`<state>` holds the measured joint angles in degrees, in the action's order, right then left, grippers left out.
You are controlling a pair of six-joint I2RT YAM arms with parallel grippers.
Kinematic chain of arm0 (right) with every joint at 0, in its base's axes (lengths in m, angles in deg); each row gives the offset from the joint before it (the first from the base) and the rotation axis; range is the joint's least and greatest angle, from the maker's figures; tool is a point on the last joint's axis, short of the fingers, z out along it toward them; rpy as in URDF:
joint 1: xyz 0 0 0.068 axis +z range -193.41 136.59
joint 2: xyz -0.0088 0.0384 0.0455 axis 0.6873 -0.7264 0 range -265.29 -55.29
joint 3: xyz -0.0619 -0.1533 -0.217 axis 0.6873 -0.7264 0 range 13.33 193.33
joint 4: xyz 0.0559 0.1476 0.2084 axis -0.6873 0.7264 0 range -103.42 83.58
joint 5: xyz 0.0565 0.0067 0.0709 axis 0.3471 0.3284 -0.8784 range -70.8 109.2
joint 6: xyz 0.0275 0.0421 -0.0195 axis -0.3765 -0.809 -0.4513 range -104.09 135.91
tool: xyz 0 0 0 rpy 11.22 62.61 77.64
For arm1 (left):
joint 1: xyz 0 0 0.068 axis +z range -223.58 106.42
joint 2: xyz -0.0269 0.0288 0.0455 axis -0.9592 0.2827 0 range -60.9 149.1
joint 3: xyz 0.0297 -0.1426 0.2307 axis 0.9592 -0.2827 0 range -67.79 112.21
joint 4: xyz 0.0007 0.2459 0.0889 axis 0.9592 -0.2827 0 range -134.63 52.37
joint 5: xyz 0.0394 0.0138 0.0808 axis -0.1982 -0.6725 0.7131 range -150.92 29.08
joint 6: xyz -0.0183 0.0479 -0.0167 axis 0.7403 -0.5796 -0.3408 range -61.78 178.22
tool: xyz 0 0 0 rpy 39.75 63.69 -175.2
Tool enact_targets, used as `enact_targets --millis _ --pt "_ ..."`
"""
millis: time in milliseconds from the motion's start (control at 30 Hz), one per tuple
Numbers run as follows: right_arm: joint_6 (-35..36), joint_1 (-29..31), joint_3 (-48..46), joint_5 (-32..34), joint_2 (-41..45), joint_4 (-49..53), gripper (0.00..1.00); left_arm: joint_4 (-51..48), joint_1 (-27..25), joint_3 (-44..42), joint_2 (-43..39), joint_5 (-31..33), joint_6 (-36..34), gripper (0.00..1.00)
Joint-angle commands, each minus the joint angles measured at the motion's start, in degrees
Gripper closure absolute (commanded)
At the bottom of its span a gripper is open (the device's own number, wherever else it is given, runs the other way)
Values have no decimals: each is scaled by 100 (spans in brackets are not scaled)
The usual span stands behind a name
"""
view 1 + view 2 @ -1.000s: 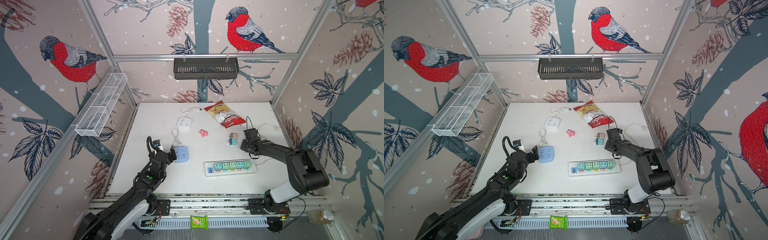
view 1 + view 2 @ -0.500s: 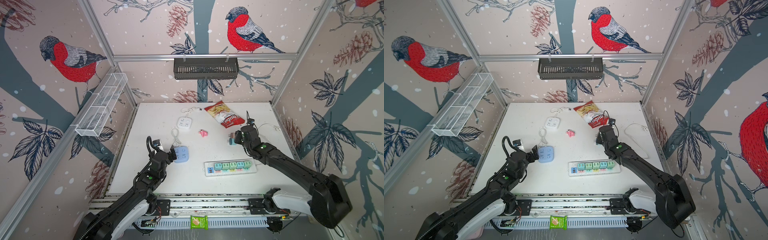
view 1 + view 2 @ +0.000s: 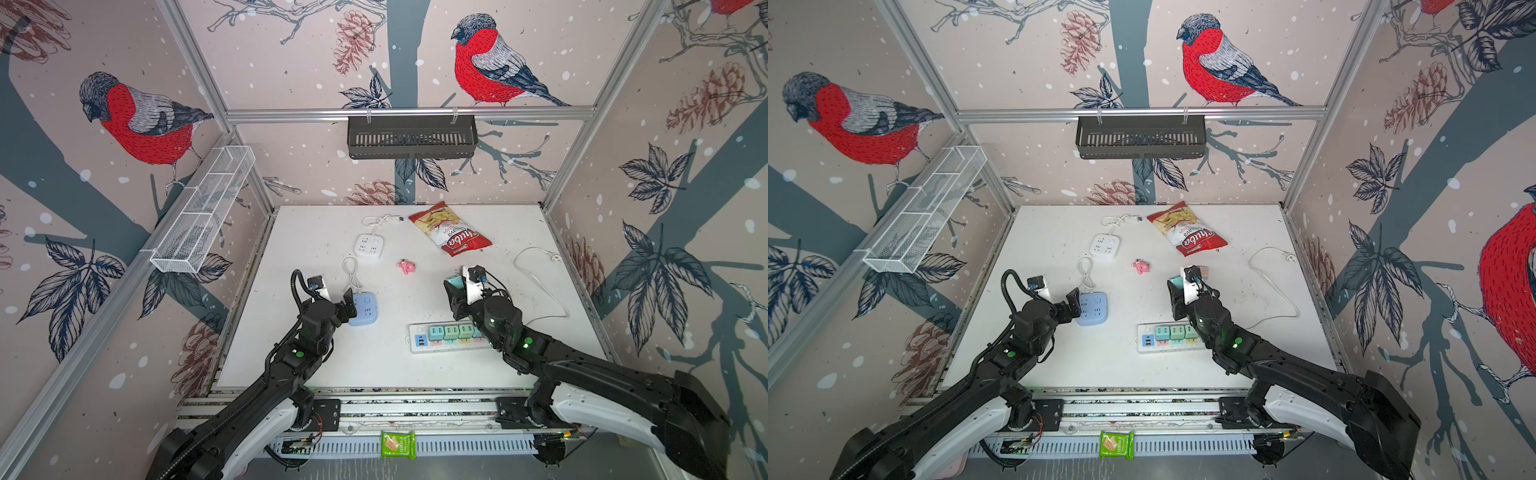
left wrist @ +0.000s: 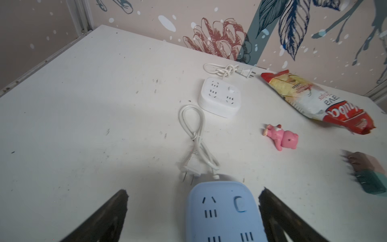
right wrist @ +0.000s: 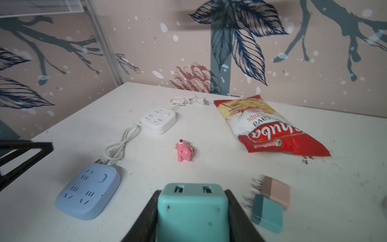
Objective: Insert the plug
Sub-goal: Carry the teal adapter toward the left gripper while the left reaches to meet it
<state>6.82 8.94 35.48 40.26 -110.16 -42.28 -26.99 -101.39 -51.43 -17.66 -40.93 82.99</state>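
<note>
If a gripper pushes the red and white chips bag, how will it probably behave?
The chips bag looks thin and crumpled at its red end, so it is probably light and would slide or dent rather than resist. Its glossy film may slip in a grip. It lies flat on the table, so rolling seems unlikely.

— How do my arms sit?
— Both stretch forward from the base, angling in toward the middle. I have the left gripper (image 4: 192, 191) wide open, fingers (image 4: 104, 220) spread far apart.
— And the right?
— Right gripper (image 5: 192, 191) sits higher than it (pointing away from the base too), fingers (image 5: 238, 218) clamped on the teal plug (image 5: 191, 211).
</note>
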Motion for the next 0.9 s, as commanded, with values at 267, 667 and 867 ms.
enact_targets --millis 267,667,867 --pt "2109 466 -628 -1018 -450 -2911 81 -1304 -2 1207 -772 -2287 165 7" --pt "3009 700 -884 -1477 -720 -3216 83 -1199 -423 1701 -752 -4281 267 22" --pt "3342 883 -1138 -1425 -628 -3374 82 -1125 -1529 1861 -370 -3675 87 25"
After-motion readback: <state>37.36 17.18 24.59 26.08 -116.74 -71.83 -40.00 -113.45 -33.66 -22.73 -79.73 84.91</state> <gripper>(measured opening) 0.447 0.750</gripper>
